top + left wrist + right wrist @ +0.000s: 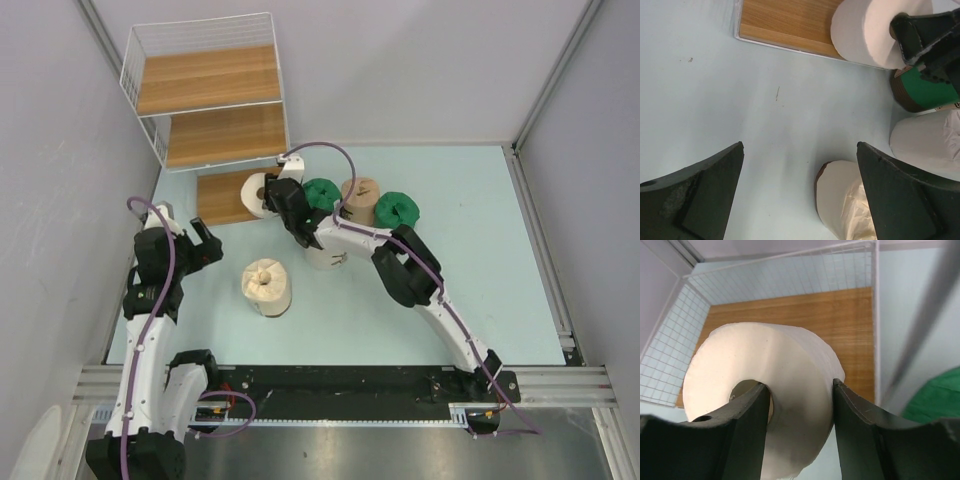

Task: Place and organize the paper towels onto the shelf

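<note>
**Roll pinched through its core at the shelf's lowest board**

The right gripper [800, 386] is partly closed on a cream-white roll [740, 355]. One finger sits inside the hollow core and the other presses the outer wall, a hold that keeps the fat roll tipped on its side. The roll is at the corner of the bottom board [220, 198] of the white wire shelf [205, 80]. Whether it rests on the wood or hangs just above it is unclear.

The left gripper [205, 245] is spread wide and holds nothing. It hovers over the table [480, 250] just beside a paper-wrapped roll [267, 287], probably placed for the next pick.
</note>
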Tool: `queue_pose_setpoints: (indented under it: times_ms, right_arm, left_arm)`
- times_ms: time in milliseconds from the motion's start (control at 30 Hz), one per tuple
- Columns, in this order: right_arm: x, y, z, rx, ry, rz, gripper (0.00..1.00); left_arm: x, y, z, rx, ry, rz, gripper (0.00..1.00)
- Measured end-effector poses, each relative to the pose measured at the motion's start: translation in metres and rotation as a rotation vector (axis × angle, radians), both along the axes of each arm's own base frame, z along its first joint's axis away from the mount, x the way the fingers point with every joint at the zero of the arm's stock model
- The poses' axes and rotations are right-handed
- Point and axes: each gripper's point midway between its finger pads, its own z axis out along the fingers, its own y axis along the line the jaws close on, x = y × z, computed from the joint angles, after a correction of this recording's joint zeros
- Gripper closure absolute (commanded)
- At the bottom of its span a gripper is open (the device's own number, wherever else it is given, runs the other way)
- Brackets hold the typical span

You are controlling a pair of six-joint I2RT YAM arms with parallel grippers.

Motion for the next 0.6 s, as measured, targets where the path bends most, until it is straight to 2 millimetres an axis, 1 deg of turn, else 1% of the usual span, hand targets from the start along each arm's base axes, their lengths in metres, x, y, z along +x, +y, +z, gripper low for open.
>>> queue_pose_setpoints:
  times_ms: [67, 100, 167, 200, 233, 267, 333, 400, 467, 600]
  right_arm:
    - [0.002, 0.009, 0.003, 0.018, -0.021, 0.004, 0.73]
    - [0.003, 0.011, 0.002, 0.021, -0.024, 0.003, 0.60]
    - [0.004, 0.013, 0.002, 0.025, -0.032, -0.003, 0.49]
    - [0.005, 0.013, 0.003, 0.028, -0.036, -0.006, 0.41]
    - [0.005, 0.013, 0.003, 0.029, -0.039, -0.009, 0.38]
    - [0.006, 0.013, 0.003, 0.029, -0.042, -0.010, 0.33]
    - [0.006, 0.014, 0.004, 0.034, -0.044, -0.009, 0.28]
    - [0.007, 0.015, 0.006, 0.043, -0.053, -0.007, 0.27]
    - [0.007, 0.016, 0.008, 0.058, -0.063, 0.000, 0.22]
    - [0.003, 0.017, 0.004, 0.058, -0.062, 0.027, 0.19]
  left_arm:
    - [0.000, -0.002, 0.000, -0.003, -0.001, -0.007, 0.00]
    - [0.000, -0.002, 0.000, -0.004, -0.001, -0.011, 0.00]
    - [0.000, -0.004, 0.000, -0.007, -0.001, -0.019, 0.00]
    - [0.000, -0.005, 0.000, -0.007, -0.001, -0.021, 0.00]
    - [0.000, -0.005, 0.000, -0.008, -0.001, -0.022, 0.00]
    - [0.000, -0.005, 0.000, -0.008, -0.001, -0.022, 0.00]
    - [0.000, -0.005, 0.000, -0.008, -0.001, -0.023, 0.00]
    - [0.000, -0.005, 0.000, -0.008, -0.001, -0.024, 0.00]
    - [0.000, -0.005, 0.000, -0.008, -0.001, -0.025, 0.00]
    - [0.000, -0.006, 0.000, -0.008, 0.000, -0.027, 0.00]
